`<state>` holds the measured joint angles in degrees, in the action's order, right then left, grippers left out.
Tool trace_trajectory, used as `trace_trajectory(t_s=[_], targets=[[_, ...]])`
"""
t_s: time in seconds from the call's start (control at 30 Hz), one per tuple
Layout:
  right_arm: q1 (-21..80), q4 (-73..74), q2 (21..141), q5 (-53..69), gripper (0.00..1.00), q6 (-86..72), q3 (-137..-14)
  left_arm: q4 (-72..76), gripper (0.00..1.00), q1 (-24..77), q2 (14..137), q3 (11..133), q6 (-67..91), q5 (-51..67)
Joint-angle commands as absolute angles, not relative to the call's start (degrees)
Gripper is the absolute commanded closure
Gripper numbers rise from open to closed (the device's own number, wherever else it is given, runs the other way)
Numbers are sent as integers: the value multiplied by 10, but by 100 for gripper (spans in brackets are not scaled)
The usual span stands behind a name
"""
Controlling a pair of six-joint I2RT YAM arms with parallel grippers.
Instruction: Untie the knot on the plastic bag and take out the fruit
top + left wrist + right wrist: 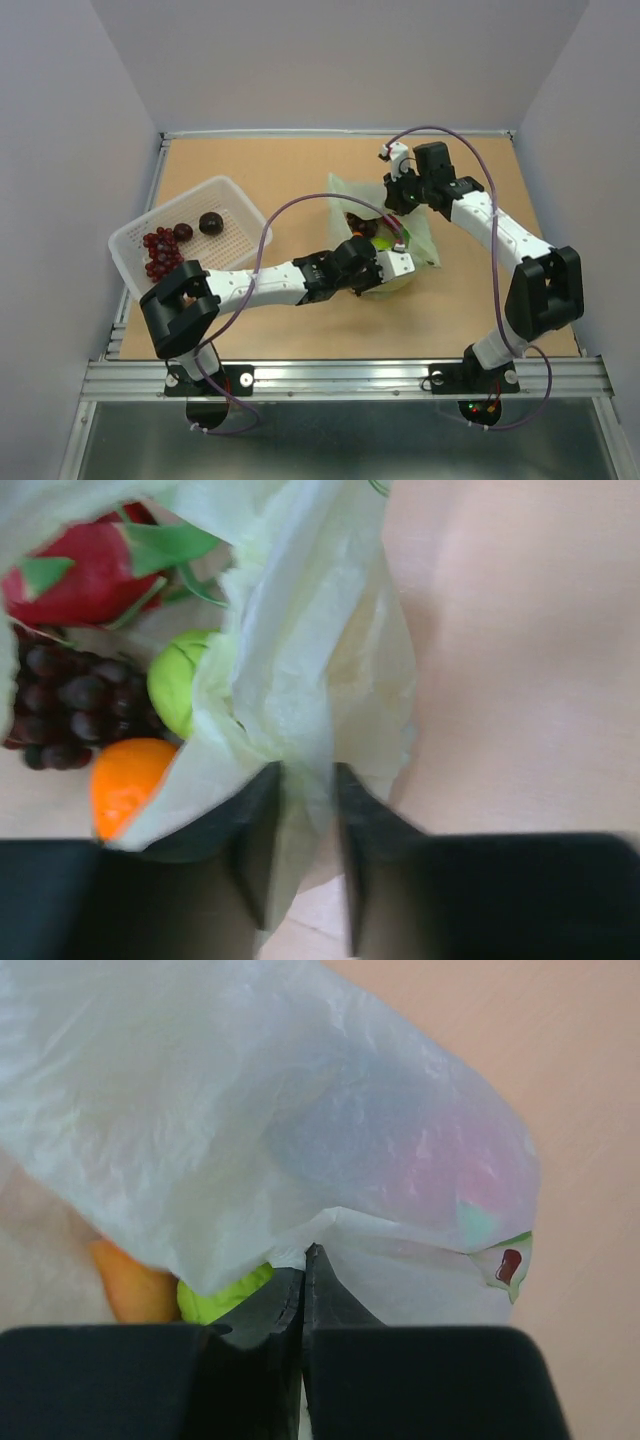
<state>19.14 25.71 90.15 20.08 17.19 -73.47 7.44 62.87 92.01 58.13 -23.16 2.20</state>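
- The plastic bag: pale green and crinkled, it lies on the wooden table near the middle, between the two arms, with its mouth gaping towards the left wrist camera.
- Left gripper: its dark fingers stand close together with a fold of the bag's rim caught between them.
- Right gripper: the jaws are pressed together, pinching a peak of the bag's film at their tips on the far side of the bag.
- The fruit: inside the bag, the left wrist view shows a pink dragon fruit, a dark purple grape bunch, a green lime and an orange.
- White basket: well apart to the left, it holds a red grape bunch and two dark plums.
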Motion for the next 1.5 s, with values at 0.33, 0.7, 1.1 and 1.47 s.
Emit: trace_trajectory(t_s=[0.33, 0.7, 1.1, 1.47], targets=[[111, 123, 1040, -24, 100, -90, -867, 146, 87, 731, 892, 408, 45, 41], [117, 144, 951, 36, 24, -111, -820, 120, 27, 733, 820, 419, 138, -20], [178, 176, 711, 67, 13, -233, -611, 100, 7, 732, 683, 499, 180, -96], [276, 176, 698, -14, 15, -319, -485, 156, 23, 664, 734, 450, 253, -175]])
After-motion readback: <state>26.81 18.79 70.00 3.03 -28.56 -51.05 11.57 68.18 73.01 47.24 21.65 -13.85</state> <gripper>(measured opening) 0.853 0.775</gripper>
